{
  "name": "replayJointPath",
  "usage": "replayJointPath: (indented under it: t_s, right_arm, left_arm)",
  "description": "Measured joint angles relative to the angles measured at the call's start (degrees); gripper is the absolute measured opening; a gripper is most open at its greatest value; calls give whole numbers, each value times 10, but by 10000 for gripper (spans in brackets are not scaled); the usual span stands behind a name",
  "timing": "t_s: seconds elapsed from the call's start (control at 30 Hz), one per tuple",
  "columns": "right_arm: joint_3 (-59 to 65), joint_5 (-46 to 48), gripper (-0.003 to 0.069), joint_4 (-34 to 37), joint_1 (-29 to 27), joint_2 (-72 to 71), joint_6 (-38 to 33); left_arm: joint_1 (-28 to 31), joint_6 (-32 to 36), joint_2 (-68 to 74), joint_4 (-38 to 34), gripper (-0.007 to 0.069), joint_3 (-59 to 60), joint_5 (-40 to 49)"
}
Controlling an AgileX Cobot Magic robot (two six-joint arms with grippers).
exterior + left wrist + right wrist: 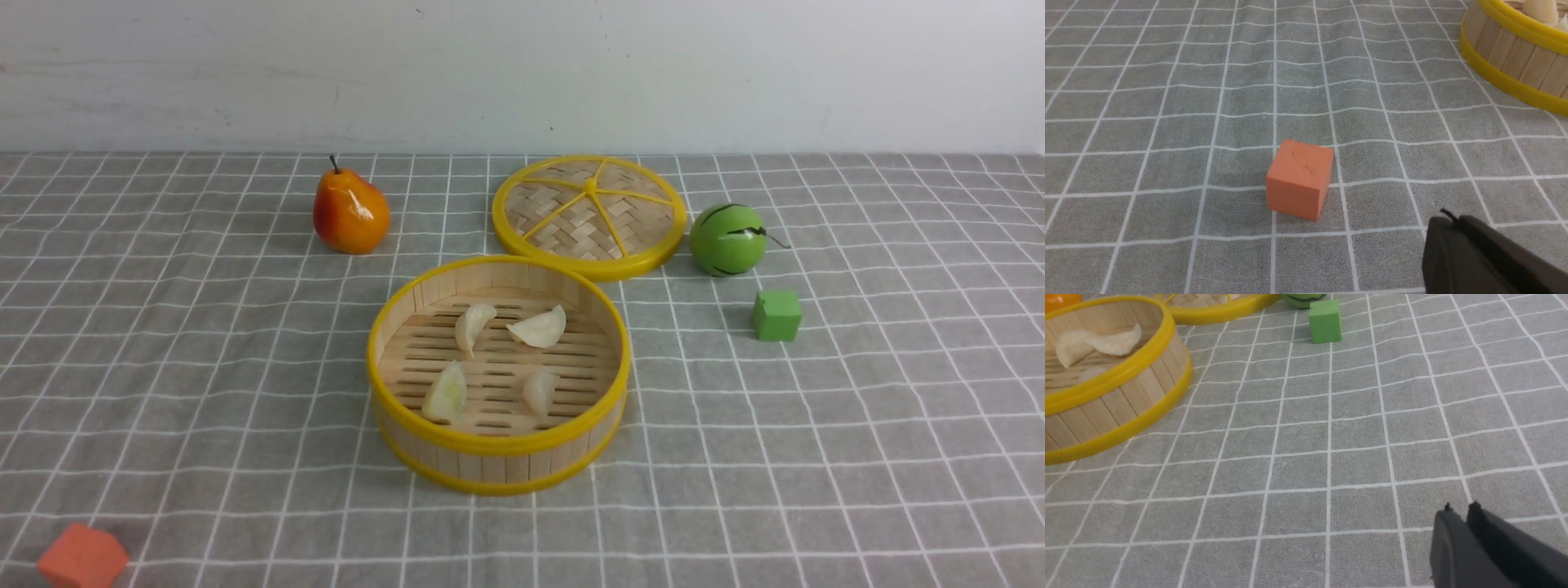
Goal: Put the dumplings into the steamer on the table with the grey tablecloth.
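Observation:
The steamer [498, 445] stands at the middle of the grey tablecloth [163, 367]. Several whitish dumplings lie on its slatted floor: two at the back [473, 325] [540, 328] and two at the front [446, 394] [540, 392]. Neither arm shows in the front view. My left gripper [1453, 218] is shut and empty over bare cloth, with the steamer's wall [1515, 53] far off. My right gripper [1459, 508] is shut with only a thin slit at the tips and holds nothing. It hangs over cloth well away from the steamer [1118, 400], where three dumplings show.
The flat woven lid [589, 216] lies behind the steamer. A pear [351, 212] stands at the back left, a green ball [728, 239] and a green cube [776, 315] at the right. An orange cube [82, 558] sits at the front left, close to my left gripper.

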Motion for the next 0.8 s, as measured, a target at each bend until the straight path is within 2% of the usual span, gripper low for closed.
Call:
replayJointPath:
  t_s: [0.8]
  right_arm:
    - [0,0,72,0,0,0,0]
  left_arm:
    - [0,2,0,-1,-15,0,0]
